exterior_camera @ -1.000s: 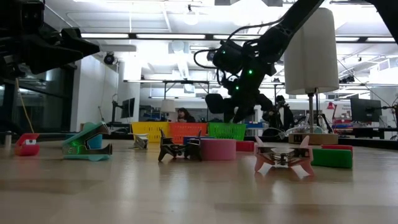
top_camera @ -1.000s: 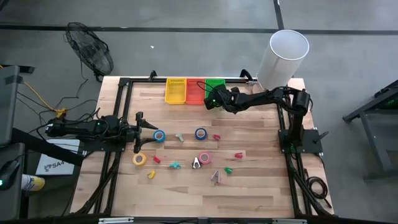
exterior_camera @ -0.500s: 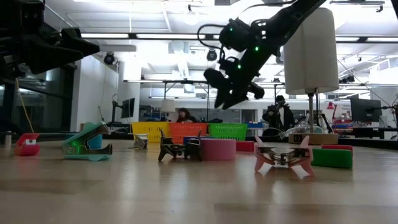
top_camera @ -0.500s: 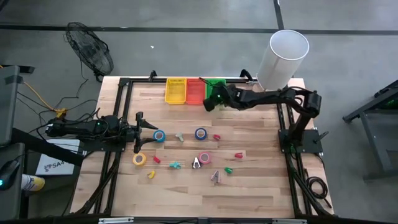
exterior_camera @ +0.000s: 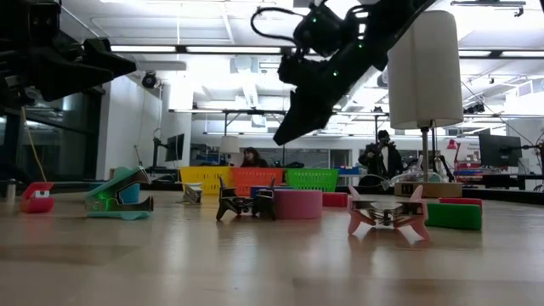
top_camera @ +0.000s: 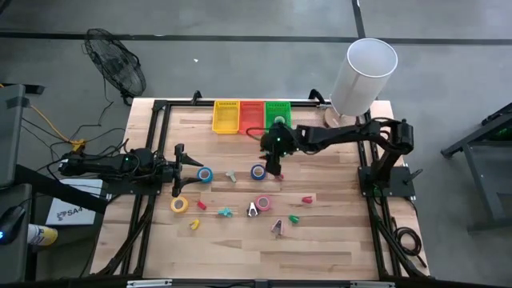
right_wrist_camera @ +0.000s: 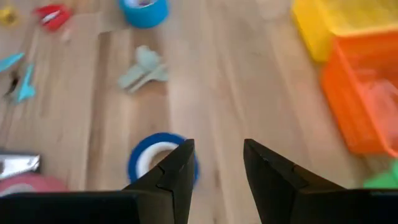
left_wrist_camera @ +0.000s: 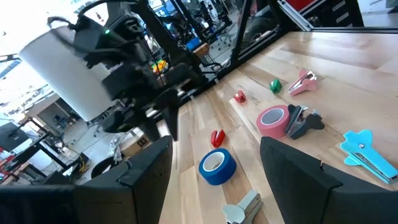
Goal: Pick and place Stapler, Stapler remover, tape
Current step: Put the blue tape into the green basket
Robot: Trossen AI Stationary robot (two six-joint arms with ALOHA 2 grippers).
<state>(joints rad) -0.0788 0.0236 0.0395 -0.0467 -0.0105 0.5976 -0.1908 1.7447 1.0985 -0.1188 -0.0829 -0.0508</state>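
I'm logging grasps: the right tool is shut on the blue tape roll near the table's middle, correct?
Not quite. The right tool is open and empty, above the blue tape roll, which lies on the table; the right wrist view shows it.

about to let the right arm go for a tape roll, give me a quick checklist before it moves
1. Right tool open: ok, fingers apart in its wrist view.
2. Right tool carrying nothing: ok.
3. Target in sight: ok, blue tape roll lies flat just past the fingertips.
4. Tool lined up over the roll: cannot tell, it sits off to one finger's side.
5. Red stapler beside the roll, apart from it: ok.
6. Left tool out of the way: ok, by the other blue roll.
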